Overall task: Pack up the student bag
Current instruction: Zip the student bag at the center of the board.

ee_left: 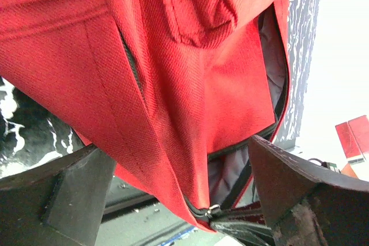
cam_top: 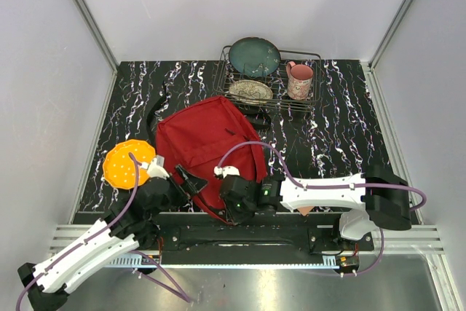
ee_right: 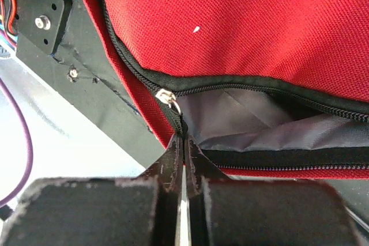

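Left of the student bag (cam_top: 200, 140) we see an orange disc (cam_top: 128, 164); behind it, a wire rack (cam_top: 224, 71) with a teal plate (cam_top: 254, 56) and a pink mug (cam_top: 299, 80); at its near edge, the left gripper (cam_top: 191, 178) and right gripper (cam_top: 224, 203).

The left arm (cam_top: 87, 249) reaches forward and inward, and the left gripper (ee_left: 173, 151) is spread wide. The right arm (cam_top: 328, 193) stretches leftward across the front, with the right gripper (ee_right: 184, 145) pinched closed.
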You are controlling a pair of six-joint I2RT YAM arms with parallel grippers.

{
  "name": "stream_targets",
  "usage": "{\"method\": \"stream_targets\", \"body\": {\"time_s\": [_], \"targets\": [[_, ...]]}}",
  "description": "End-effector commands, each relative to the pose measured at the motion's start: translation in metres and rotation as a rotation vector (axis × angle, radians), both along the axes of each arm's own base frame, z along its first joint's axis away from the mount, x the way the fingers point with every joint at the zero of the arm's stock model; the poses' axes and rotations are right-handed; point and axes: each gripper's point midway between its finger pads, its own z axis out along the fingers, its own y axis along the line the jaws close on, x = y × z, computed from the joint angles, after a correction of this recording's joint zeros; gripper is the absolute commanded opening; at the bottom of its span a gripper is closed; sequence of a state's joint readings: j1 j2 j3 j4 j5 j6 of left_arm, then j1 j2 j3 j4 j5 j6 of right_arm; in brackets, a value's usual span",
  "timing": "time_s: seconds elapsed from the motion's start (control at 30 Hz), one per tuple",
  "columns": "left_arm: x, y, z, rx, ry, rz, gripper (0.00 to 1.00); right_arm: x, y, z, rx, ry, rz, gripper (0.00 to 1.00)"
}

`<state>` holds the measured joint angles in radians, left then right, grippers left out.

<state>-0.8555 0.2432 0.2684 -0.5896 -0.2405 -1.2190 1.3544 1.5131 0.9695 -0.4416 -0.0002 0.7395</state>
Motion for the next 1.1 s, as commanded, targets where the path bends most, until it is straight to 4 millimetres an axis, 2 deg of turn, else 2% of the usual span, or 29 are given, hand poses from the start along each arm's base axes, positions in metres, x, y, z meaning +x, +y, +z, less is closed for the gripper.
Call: {"method": "stream_targets", "body": {"time_s": [0.0,0.07,0.17,0.27,0.37,0.4,0.43,0.5,0.53,0.57,0.67,0.73,0.77,0.8,0.83,0.87,0.9,0.93,0.97,1.0,1.03,1.07], "targets": [[-0.013,-0.016,0.003,-0.106,0.107,-0.03,0.99,0.004,0.0,0.002,0.014,-0.026,-0.063,0.0],[-0.018,-0.02,0.007,-0.135,0.13,-0.043,0.99,0.007,0.005,0.006,0.041,-0.041,-0.078,0.0],[-0.027,-0.019,0.001,-0.15,0.188,-0.018,0.99,0.01,0.007,0.006,0.048,-0.056,-0.082,0.0],[-0.036,-0.02,-0.013,-0.178,0.251,-0.001,0.99,0.013,0.01,0.006,0.045,-0.07,-0.079,0.0],[-0.041,-0.02,-0.028,-0.185,0.298,0.027,0.93,0.016,0.013,0.008,0.05,-0.081,-0.079,0.0],[-0.036,-0.017,-0.03,-0.176,0.279,0.053,0.87,0.016,0.014,0.008,0.051,-0.083,-0.082,0.0],[-0.034,-0.015,-0.033,-0.162,0.266,0.066,0.73,0.017,0.014,0.01,0.058,-0.086,-0.085,0.0],[-0.021,-0.005,-0.036,-0.132,0.215,0.135,0.59,0.017,0.015,0.011,0.071,-0.083,-0.086,0.0],[-0.017,-0.001,-0.04,-0.119,0.204,0.161,0.49,0.015,0.016,0.012,0.085,-0.082,-0.079,0.0],[-0.009,0.005,-0.04,-0.105,0.168,0.203,0.29,0.013,0.017,0.013,0.098,-0.073,-0.069,0.0],[0.003,0.013,-0.043,-0.077,0.121,0.256,0.08,0.008,0.019,0.012,0.113,-0.063,-0.032,0.0],[0.011,0.015,-0.035,-0.047,0.066,0.248,0.09,0.007,0.022,0.011,0.113,-0.066,-0.013,0.0],[0.016,0.02,-0.037,-0.015,0.074,0.26,0.1,0.006,0.025,0.012,0.117,-0.064,0.003,0.0],[0.019,0.022,-0.037,0.006,0.07,0.248,0.18,0.008,0.031,0.017,0.128,-0.075,0.02,0.0],[0.032,0.031,-0.033,0.059,0.04,0.261,0.2,0.009,0.034,0.011,0.114,-0.076,0.027,0.0],[0.032,0.025,-0.032,0.052,0.062,0.203,0.21,0.01,0.039,0.011,0.116,-0.074,0.036,0.0],[0.042,0.024,-0.022,0.037,0.032,0.187,0.24,0.012,0.047,0.016,0.128,-0.083,0.047,0.0],[0.055,0.046,-0.032,0.106,0.057,0.238,0.25,0.014,0.053,0.01,0.126,-0.085,0.052,0.0],[0.055,0.041,-0.032,0.075,0.077,0.182,0.25,0.015,0.059,0.01,0.135,-0.085,0.062,0.0],[0.066,0.041,-0.025,0.047,0.045,0.169,0.29,0.018,0.067,0.017,0.155,-0.096,0.068,0.0],[0.076,0.059,-0.034,0.065,0.076,0.202,0.32,0.025,0.071,0.012,0.148,-0.098,0.062,0.0],[0.074,0.054,-0.031,0.028,0.094,0.147,0.35,0.027,0.073,0.011,0.145,-0.101,0.062,0.0]]}}
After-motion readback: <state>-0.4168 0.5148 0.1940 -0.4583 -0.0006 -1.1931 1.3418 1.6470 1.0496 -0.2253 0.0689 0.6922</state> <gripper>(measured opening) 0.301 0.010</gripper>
